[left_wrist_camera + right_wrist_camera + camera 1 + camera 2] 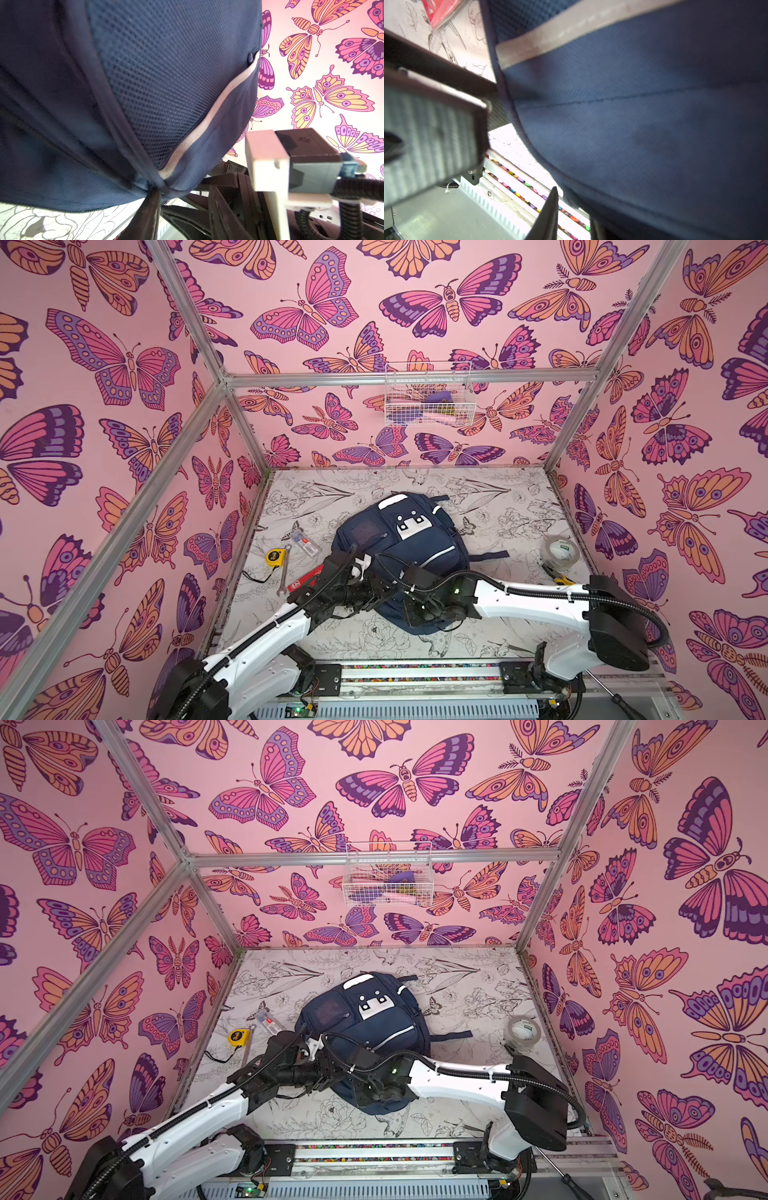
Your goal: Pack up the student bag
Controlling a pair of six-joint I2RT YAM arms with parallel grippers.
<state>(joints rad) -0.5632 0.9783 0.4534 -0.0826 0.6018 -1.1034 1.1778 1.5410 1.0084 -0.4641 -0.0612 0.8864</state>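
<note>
The student bag (415, 539), a navy backpack with white stripes and a dotted white patch, lies in the middle of the flowered table (498, 506) in both top views. Both arms meet at its near end. My left gripper (185, 187) stands part open at the bag's lower seam, with nothing gripped between its fingertips. The mesh pocket (166, 83) and a white stripe fill that view, and the fabric hangs above the table. My right gripper (573, 207) stands a little apart around the bag's bottom hem (633, 124). One of its fingertips (553, 199) shows bare; the bag hides the other.
Left of the bag lie a yellow tape measure (276, 556), a wrench (284, 572), a clear packet (305, 542) and a red packet (307, 577). A tape roll (562, 551) and a yellow-handled tool (559, 577) sit at the right. A wire basket (428, 393) hangs on the back wall.
</note>
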